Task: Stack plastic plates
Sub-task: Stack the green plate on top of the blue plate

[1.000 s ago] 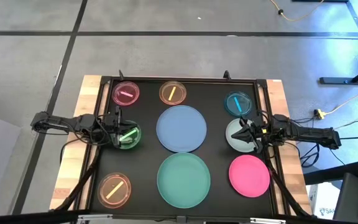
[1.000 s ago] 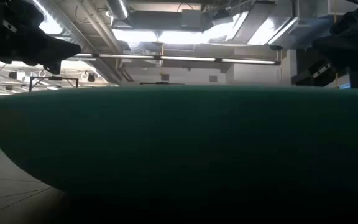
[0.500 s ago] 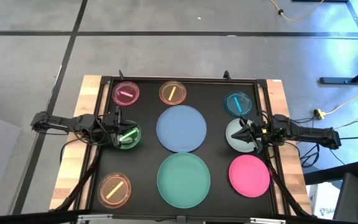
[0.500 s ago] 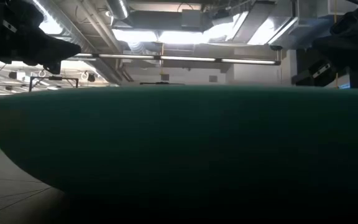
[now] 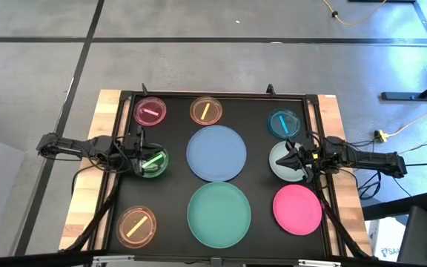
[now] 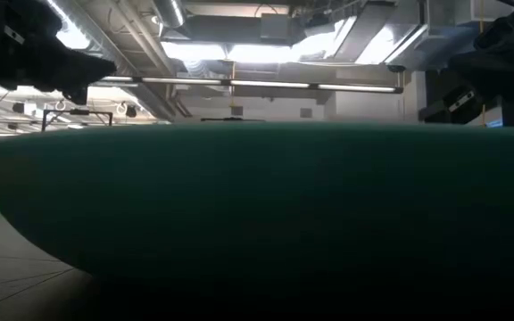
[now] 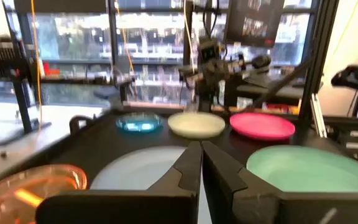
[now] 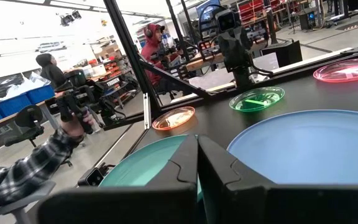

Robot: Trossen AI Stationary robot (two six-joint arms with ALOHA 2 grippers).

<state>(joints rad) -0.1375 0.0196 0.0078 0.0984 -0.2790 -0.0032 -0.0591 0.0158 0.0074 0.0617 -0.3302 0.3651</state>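
Across the black table top [image 5: 258,119] nothing has shifted over the last second: every plate lies where it lay, and both arms hover exactly as they did. I read that as a pause before the first pickup, since no plate sits on another yet and the whole stacking job is still ahead of me.

My left gripper [image 5: 141,152] hangs at the left edge of the small green plate [image 5: 153,163], and from its wrist camera the two fingers [image 7: 188,171] are pressed tip to tip with nothing between them. My right gripper [image 5: 290,158] hovers over the white plate [image 5: 282,161], its fingers [image 8: 188,163] likewise closed together and empty.

The large light-blue plate [image 5: 216,153] lies mid-table with the teal plate [image 5: 219,213] just nearer me (the teal one fills the low camera, so that view tells me little). The hot-pink plate [image 5: 297,208] sits near the white one. Small plates ring the rest: pink [image 5: 150,112] and orange [image 5: 205,110] at the far side, cyan [image 5: 283,123] far right, and another orange one [image 5: 136,225] near left.

Before either arm can lift anything, I judge its fingers must spread first.
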